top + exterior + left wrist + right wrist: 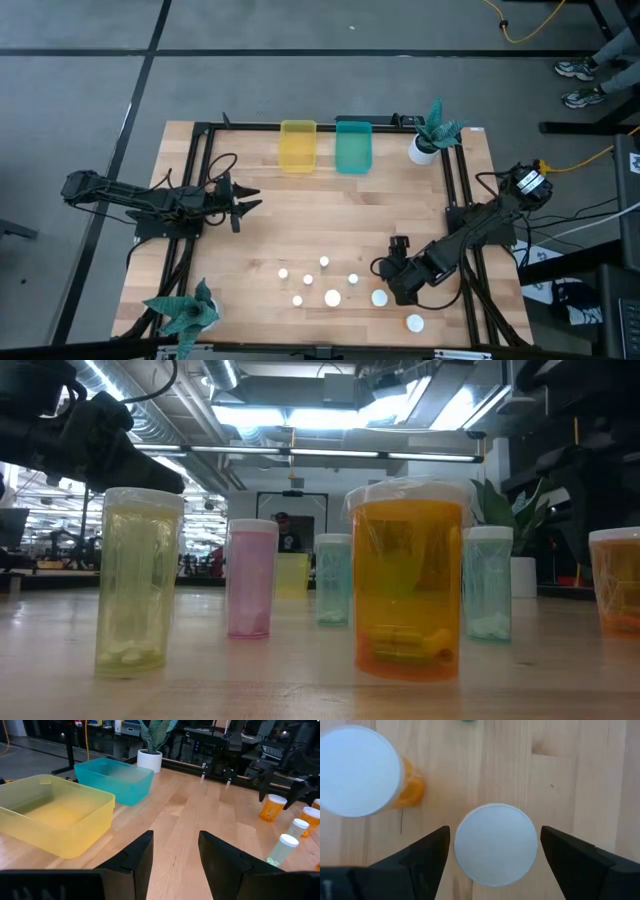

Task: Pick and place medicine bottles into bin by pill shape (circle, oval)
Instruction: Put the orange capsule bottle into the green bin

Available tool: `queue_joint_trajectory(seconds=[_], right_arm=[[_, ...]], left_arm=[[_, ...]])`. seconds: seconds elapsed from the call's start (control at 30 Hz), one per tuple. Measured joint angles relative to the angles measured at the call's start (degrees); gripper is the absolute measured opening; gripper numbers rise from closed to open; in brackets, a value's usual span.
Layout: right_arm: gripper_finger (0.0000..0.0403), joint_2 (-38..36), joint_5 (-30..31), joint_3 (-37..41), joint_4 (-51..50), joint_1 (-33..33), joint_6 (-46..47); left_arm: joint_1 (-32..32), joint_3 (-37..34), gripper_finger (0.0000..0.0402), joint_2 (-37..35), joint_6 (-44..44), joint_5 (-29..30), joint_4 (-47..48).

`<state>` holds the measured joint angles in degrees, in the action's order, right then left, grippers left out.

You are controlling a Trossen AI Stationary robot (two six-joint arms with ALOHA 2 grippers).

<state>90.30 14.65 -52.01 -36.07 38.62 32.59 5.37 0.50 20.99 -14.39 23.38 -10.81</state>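
- Pale wood planks make up the table (330, 215), edged by a black metal frame; grey floor lies around it.
- At the far edge stand the yellow bin (298, 145) and the teal bin (353, 146), just beside each other, both with nothing visible inside.
- A white plant pot (422, 150) sits near the teal bin; a second plant (185, 312) is at the near left corner.
- White-capped medicine bottles (332, 297) stand upright in a loose cluster near the front edge, orange, pink, yellow and teal in the low view.
- The right gripper (495, 847) hangs directly over one white cap (495, 844), fingers spread wide to either side, not touching it; an orange bottle (362, 772) stands close by.
- The left gripper (175, 855) waits over bare wood at the left, fingers parted and holding nothing.
- Beyond the table: ceiling strip lights, ducts, and a yellow cable (530, 25) on the floor.
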Motion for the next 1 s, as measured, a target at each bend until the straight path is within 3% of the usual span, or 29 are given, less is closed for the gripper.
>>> queue_joint_trajectory(seconds=[0.2,0.53,0.7,0.83,1.0], right_arm=[[0.0308,0.0,0.3,0.0,0.2,0.0,-0.1],[0.0214,0.0,0.3,0.0,0.6,-1.2,0.3],[0.0207,0.0,2.8,-2.4,-3.7,-3.7,0.2],[0.0210,0.0,9.6,-8.9,-13.8,-6.6,0.2],[0.0214,0.0,22.4,-20.0,-25.5,-11.5,-2.7]], left_arm=[[0.0,0.0,0.0150,0.0,0.0,0.0,0.0],[0.0,0.0,0.0150,0.0,0.0,0.0,0.0],[0.0,0.0,0.0150,0.0,0.0,0.7,0.0],[0.0,0.0,0.0150,0.0,0.0,1.6,0.0],[0.0,0.0,0.0150,0.0,0.0,1.6,0.0]])
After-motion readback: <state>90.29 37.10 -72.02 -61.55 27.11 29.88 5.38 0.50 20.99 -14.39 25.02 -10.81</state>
